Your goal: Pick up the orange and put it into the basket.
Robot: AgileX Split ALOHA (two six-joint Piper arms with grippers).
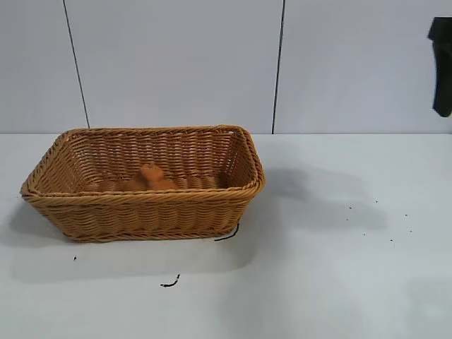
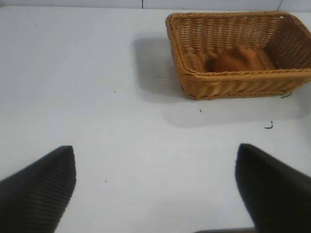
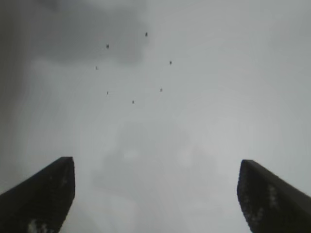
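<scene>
One orange [image 1: 150, 176] apparently inside basket [image 1: 141, 208]

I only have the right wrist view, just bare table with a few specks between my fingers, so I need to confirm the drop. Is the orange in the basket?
Observer: Yes. The orange lies inside the basket, on its floor.
Operator: Is the left gripper near it?
Observer: No. The left gripper is open over bare table, with the basket well ahead of it.
Operator: And where does my arm sit relative to the basket?
Observer: In the exterior view only a dark piece of the right arm shows at the right edge, high above the table and far from the basket.
</scene>
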